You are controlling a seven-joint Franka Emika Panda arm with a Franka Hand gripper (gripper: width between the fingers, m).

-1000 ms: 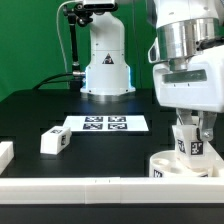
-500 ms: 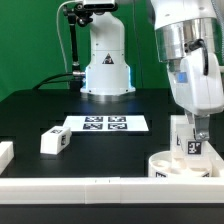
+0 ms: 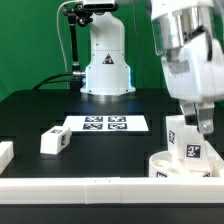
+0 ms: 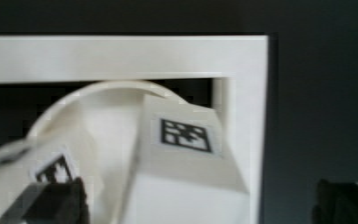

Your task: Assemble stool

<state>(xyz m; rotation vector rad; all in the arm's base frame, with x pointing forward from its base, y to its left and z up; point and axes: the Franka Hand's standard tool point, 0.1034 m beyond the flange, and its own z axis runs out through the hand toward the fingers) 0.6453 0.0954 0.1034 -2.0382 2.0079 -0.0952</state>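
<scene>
The round white seat disc [image 3: 172, 162] lies at the table's front, on the exterior view's right, against the white rails. A chunky white leg [image 3: 184, 140] with a square tag stands upright in it. My gripper [image 3: 203, 124] hangs just above and behind this leg, tilted. In the wrist view the leg [image 4: 190, 175] stands between the two dark fingers [image 4: 51, 200] with gaps on both sides, so the gripper [image 4: 202, 208] is open. The disc's curved rim [image 4: 83, 102] shows there too. A second leg [image 3: 53, 141] lies loose on the exterior view's left.
The marker board [image 3: 105, 123] lies mid-table before the arm's white base [image 3: 106, 70]. White border rails run along the front [image 3: 90, 188] and the right edge [image 3: 5, 152], and meet in a corner [image 4: 243, 60] beside the disc.
The hand has tilted and drawn up off the standing leg. More of the leg and its tag now shows.
</scene>
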